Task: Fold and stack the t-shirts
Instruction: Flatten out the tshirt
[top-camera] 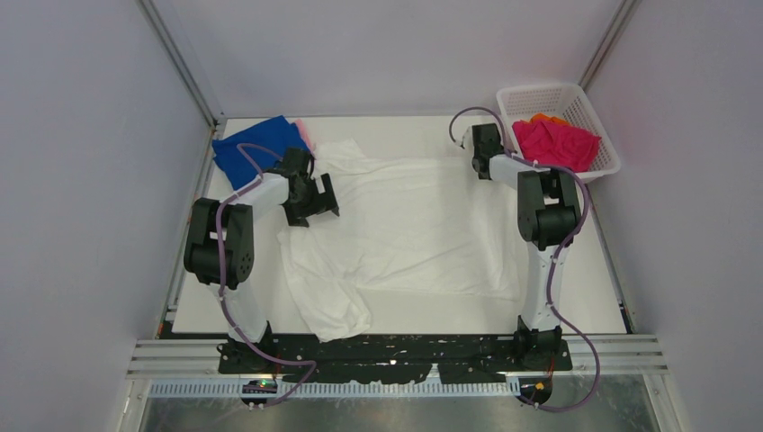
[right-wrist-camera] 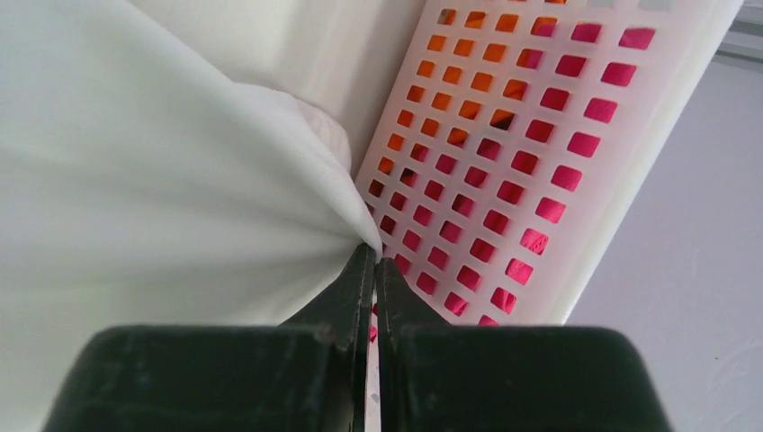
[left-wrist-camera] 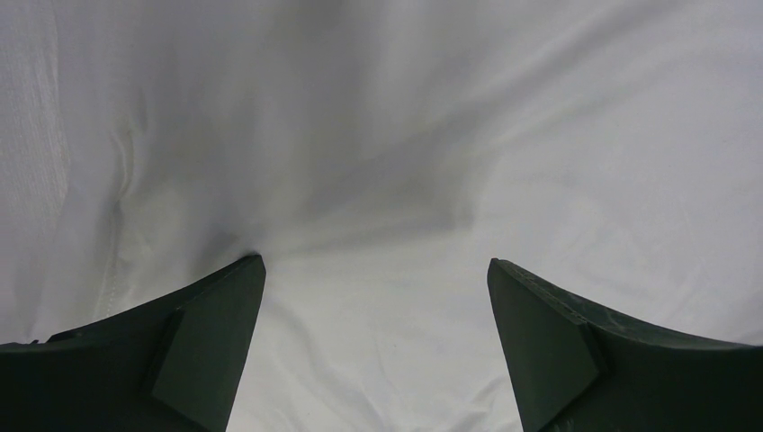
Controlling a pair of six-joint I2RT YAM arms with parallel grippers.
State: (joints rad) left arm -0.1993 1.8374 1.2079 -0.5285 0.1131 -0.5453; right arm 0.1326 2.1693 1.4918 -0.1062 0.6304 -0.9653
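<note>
A white t-shirt [top-camera: 414, 225] lies spread across the middle of the table. My left gripper [top-camera: 317, 200] is open over its left part; in the left wrist view both fingers stand wide apart above the white cloth [left-wrist-camera: 378, 180], holding nothing. My right gripper [top-camera: 470, 151] is shut on the far right corner of the white t-shirt [right-wrist-camera: 135, 180], its fingertips [right-wrist-camera: 369, 256] pinching the cloth beside the basket wall. A royal blue t-shirt [top-camera: 256, 148] lies folded at the far left with a pale pink one [top-camera: 306, 130] peeking from behind it. Magenta [top-camera: 553, 144] and orange [top-camera: 547, 118] t-shirts lie in the basket.
A white mesh basket [top-camera: 598, 121] stands at the far right corner; its wall [right-wrist-camera: 504, 153] is right next to my right gripper. Grey walls close in the table on both sides.
</note>
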